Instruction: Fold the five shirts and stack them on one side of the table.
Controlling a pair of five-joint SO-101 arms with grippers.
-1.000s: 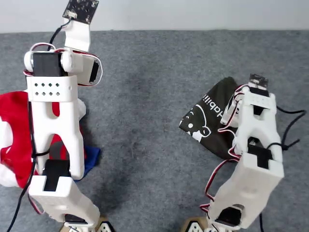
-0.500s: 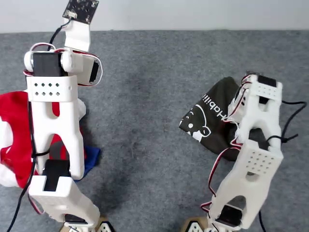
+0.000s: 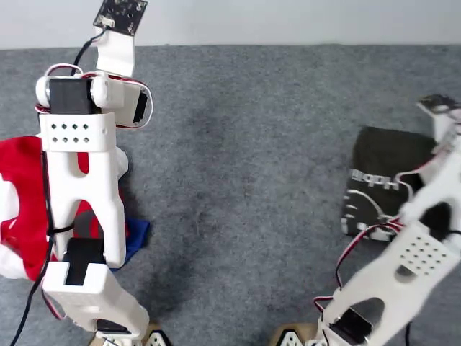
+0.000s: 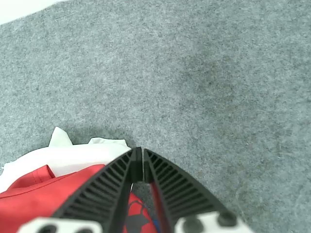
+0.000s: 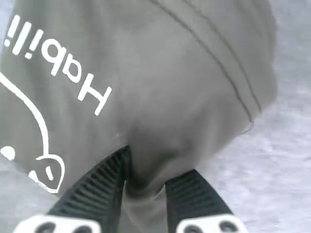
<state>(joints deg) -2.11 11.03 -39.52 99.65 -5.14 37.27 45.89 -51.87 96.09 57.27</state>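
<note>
A dark shirt with white print lies folded near the table's right edge. In the right wrist view, my right gripper is shut on a bunched fold of this dark shirt. The right arm covers the shirt's right part from above. At the left edge lies a pile with a red shirt, a white shirt and a blue shirt. My left gripper hangs shut and empty above the far edge of that pile, over the white shirt and red shirt.
Grey felt covers the whole table. The left arm stretches over the shirt pile. A pale wall runs along the table's far edge.
The right arm has swung to the right and dragged the dark shirt from right of centre to the right edge, turning it. The left arm has not moved.
</note>
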